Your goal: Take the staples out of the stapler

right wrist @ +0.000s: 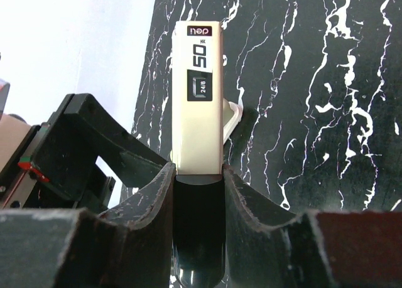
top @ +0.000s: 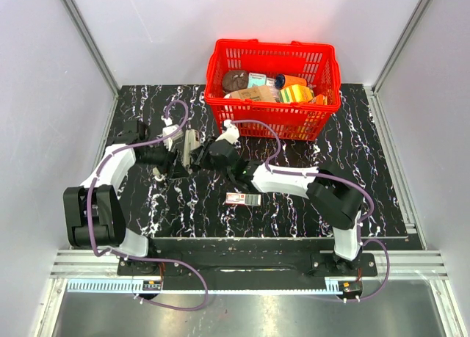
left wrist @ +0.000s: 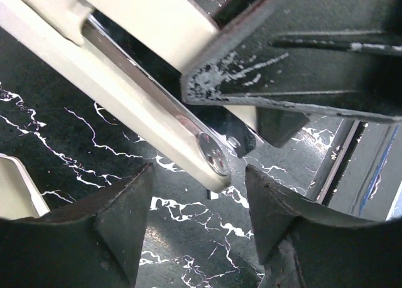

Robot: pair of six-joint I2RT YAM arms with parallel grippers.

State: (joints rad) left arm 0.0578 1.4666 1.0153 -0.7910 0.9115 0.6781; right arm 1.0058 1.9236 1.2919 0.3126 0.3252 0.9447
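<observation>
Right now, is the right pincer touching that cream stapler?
Touching. The right wrist view shows the stapler clamped inside the right pincer, both sides pressed against it.

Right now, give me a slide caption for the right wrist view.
Right gripper clamped on the cream stapler, label facing the camera, over the black marbled table.

Bright, even overhead light fills the top view: the white walls (top: 147, 29) look nearly washed out, and shadows on the black marbled table (top: 367, 197) are soft and short. In the left wrist view, the stapler's (left wrist: 100, 87) chrome rail (left wrist: 179, 120) carries a glare streak, and the fingers (left wrist: 119, 219) along the lower edge are blurred. In the right wrist view, the wall (right wrist: 75, 37) at upper left is blown white and the stapler's label (right wrist: 200, 71) is sharp.
</observation>
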